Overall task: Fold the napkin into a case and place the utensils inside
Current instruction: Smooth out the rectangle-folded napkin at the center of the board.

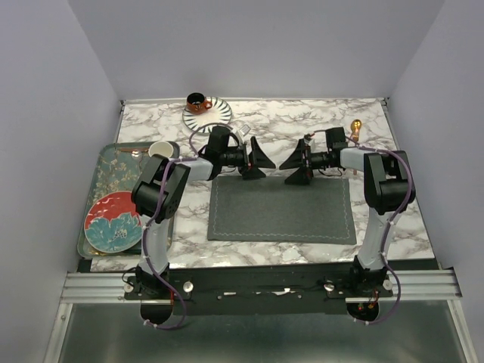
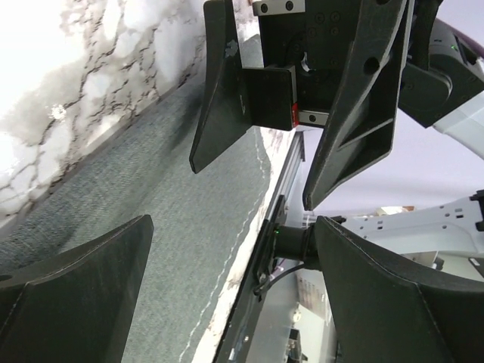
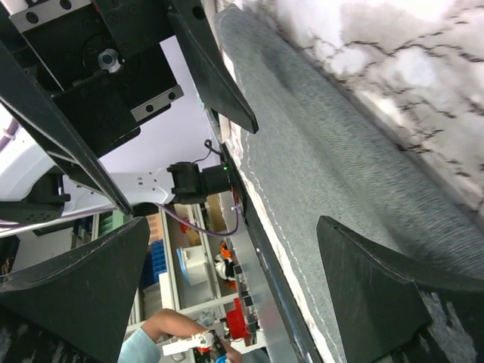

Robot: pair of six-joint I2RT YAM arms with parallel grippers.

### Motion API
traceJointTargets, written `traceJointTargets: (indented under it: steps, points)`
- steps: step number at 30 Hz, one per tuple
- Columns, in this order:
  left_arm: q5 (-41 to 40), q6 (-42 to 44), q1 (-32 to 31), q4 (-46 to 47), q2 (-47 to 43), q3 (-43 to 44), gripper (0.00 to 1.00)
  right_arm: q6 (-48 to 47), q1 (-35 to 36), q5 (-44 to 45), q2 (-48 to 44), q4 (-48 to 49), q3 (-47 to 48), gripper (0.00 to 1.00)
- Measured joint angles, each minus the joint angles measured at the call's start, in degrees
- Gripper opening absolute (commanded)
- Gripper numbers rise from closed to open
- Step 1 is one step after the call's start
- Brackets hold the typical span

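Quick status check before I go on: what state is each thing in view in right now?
Napkin: folded in half.
Left gripper: open, empty, over the napkin's far edge.
Right gripper: open, empty, facing the left one.
Gold utensil: lying loose at far right, outside the napkin.
Orange cup: upright on its saucer.
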Motion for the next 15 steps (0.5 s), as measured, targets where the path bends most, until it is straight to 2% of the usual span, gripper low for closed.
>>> traceJointTargets:
  steps: [15]
  points:
    - [0.11, 7.96, 4.22, -5.64, 4.15, -0.13, 0.95, -2.86, -0.63, 2.91, 5.03, -1.07, 0.74, 1.0]
